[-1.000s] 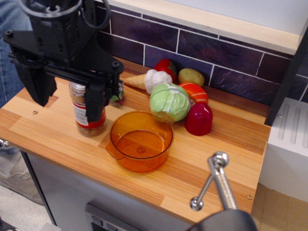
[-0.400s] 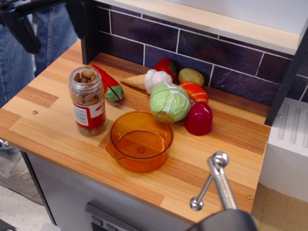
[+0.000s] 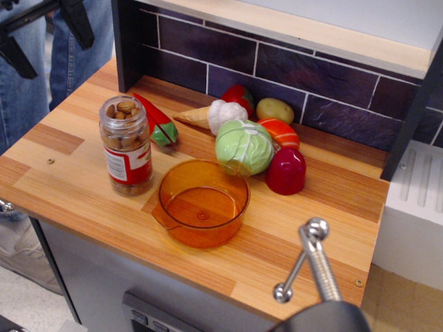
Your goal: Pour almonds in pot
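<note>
A clear cylindrical jar (image 3: 127,147) with a red and white label stands upright and uncapped on the wooden counter, with brown almonds (image 3: 122,108) showing at its top. The translucent orange pot (image 3: 202,202) sits just right of the jar; nothing shows inside it, and its small handle tab points to the front left. My gripper (image 3: 45,29) is in the top left corner, well left of the jar. Its two black fingers are spread apart and hold nothing.
Toy vegetables lie behind the pot: a green cabbage ball (image 3: 243,146), a red piece (image 3: 286,170), a pepper (image 3: 156,123), a potato (image 3: 275,110) and others. A dark tiled wall (image 3: 291,76) backs the counter. A metal handle (image 3: 313,259) stands front right. A person in jeans (image 3: 28,90) stands left.
My gripper has moved away to the left, from near the jar to the top left corner. The jar and pot have not moved.
</note>
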Available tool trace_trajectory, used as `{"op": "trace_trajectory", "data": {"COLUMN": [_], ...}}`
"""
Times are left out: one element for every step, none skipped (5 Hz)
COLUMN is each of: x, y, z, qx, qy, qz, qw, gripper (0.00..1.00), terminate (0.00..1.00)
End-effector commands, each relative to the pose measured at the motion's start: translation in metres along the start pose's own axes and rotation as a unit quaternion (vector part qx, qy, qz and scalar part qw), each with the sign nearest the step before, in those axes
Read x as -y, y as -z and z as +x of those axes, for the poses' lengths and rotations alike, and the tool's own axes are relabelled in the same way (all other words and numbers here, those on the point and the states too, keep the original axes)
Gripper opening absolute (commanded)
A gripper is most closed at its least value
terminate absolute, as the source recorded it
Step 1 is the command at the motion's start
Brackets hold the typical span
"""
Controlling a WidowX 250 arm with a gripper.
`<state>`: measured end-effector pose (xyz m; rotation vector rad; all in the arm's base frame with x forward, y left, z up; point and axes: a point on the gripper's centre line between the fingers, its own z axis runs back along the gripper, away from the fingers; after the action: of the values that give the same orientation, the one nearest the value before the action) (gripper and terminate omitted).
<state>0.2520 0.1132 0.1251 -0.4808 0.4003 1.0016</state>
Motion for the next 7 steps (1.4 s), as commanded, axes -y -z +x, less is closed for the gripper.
{"op": "trace_trajectory", "data": {"x": [-0.005,-0.003,0.003,0.013,0.012,0.008,0.009], "y": [0.022,0.036,0.051,0.064,0.082,0.093,0.099], "z": [0.03,0.038,0.04,0.036,0.031,0.02,0.015], "qx": [-0.059,-0.064,-0.074,-0.074,-0.078,-0.085,-0.111], "qy": [-0.086,-0.103,-0.112,-0.114,-0.116,-0.112,-0.122], "qz": [0.024,0.04,0.057,0.069,0.091,0.11,0.114], "qw": [0.9942,0.9918,0.9893,0.9883,0.986,0.984,0.9797], "gripper": [1.0,1.0,1.0,1.0,1.0,1.0,1.0], "terminate": [0.0,0.0,0.0,0.0,0.0,0.0,0.0]}}
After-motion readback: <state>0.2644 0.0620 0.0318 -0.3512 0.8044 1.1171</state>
